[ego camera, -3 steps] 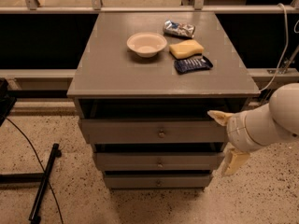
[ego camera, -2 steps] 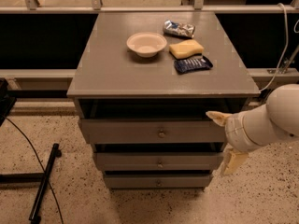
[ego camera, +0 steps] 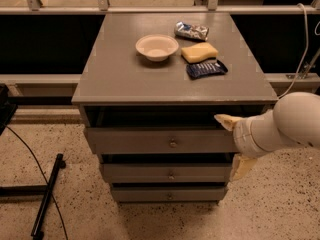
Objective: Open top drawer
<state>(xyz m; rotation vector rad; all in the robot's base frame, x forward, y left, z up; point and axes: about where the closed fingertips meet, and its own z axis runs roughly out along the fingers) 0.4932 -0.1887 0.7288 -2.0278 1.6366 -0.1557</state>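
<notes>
The top drawer (ego camera: 150, 141) is the widest grey front under the cabinet top, with a small round metal knob (ego camera: 173, 143) at its middle. A dark gap shows above the front. My gripper (ego camera: 234, 144) is at the drawer's right end, well to the right of the knob. It is open: one cream finger (ego camera: 225, 120) points left at the front's upper right corner, and the other finger (ego camera: 242, 166) hangs below the front's lower edge. My white arm (ego camera: 285, 124) comes in from the right.
Two narrower drawer fronts (ego camera: 167, 174) sit below. On the cabinet top (ego camera: 115, 79) are a white bowl (ego camera: 156, 47), a yellow sponge (ego camera: 199, 52), a dark blue packet (ego camera: 206, 69) and a silver packet (ego camera: 191, 31). A black stand and cable (ego camera: 47, 196) lie on the floor at left.
My gripper has edged slightly left towards the drawer's right end. The drawer and the things on top have not moved.
</notes>
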